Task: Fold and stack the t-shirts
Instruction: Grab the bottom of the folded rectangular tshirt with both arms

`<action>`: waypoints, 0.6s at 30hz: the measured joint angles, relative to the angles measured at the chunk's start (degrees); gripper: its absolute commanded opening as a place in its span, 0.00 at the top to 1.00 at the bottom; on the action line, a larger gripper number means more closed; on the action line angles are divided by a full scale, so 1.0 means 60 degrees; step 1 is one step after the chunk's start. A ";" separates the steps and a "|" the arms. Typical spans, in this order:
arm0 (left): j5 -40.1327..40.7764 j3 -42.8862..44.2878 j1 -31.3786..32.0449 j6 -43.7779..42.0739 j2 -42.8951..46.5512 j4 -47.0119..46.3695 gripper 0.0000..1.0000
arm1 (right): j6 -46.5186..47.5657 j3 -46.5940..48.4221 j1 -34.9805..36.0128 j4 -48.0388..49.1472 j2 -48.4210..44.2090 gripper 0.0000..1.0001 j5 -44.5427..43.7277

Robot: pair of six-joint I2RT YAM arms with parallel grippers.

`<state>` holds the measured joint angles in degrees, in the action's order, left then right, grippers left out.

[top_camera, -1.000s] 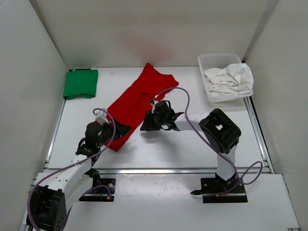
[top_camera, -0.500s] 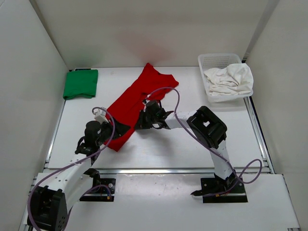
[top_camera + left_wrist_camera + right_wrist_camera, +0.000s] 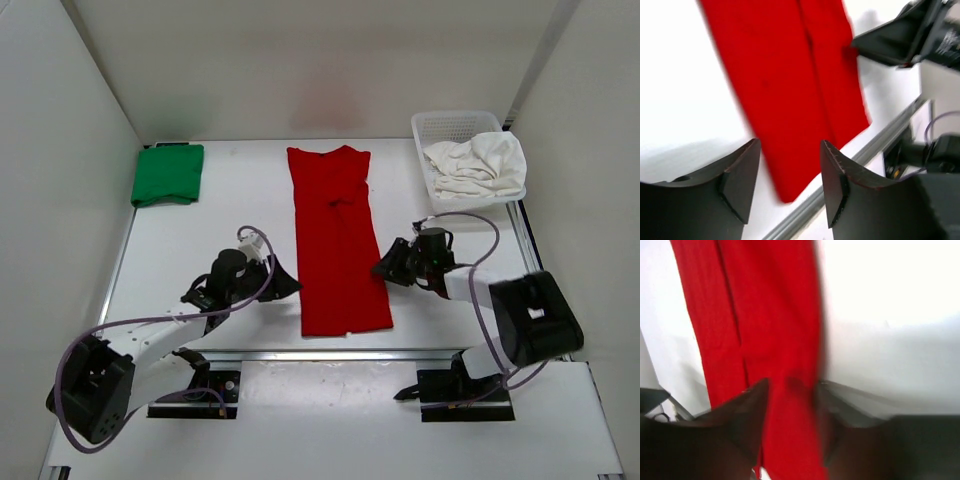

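The red t-shirt [image 3: 336,240] lies flat as a long folded strip down the middle of the table, its hem near the front edge. My left gripper [image 3: 287,283] stands open just left of its lower part; the left wrist view shows the red t-shirt [image 3: 790,85] beyond the open left gripper [image 3: 790,172], nothing between the fingers. My right gripper [image 3: 385,268] is at the strip's right edge, jaws apart; in the blurred right wrist view the red t-shirt [image 3: 765,315] shows past the right gripper [image 3: 790,407]. The green t-shirt [image 3: 168,173] lies folded at the far left. The white t-shirt [image 3: 478,162] sits crumpled in the basket.
A white mesh basket [image 3: 432,128] stands at the back right corner. White walls close in the table on the left, back and right. A metal rail [image 3: 330,352] runs along the front edge, just below the red shirt's hem.
The red shirt went from a slanted, bunched shape to a straight strip nearer the front. The right arm swung to the strip's right side; the left gripper moved right toward its lower left edge.
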<state>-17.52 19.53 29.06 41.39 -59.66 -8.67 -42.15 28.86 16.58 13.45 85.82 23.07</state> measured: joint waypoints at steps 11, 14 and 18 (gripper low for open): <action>0.0816 -0.0616 0.1275 -0.0463 0.0215 0.1300 0.29 | 0.0448 -0.1683 0.0291 -0.2769 -0.5421 0.65 -0.1286; 0.0783 -0.0951 0.1985 -0.0146 0.0018 0.0831 0.30 | 0.0273 -0.2167 0.0408 -0.3778 -0.6473 0.65 -0.1745; 0.0831 -0.0922 0.2688 0.0200 -0.0459 0.0237 0.31 | 0.0178 -0.2601 0.0277 -0.4783 -0.7198 0.67 -0.1861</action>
<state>-12.53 14.00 45.19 42.59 -62.41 -7.25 -41.08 13.26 18.24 -15.25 42.63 11.90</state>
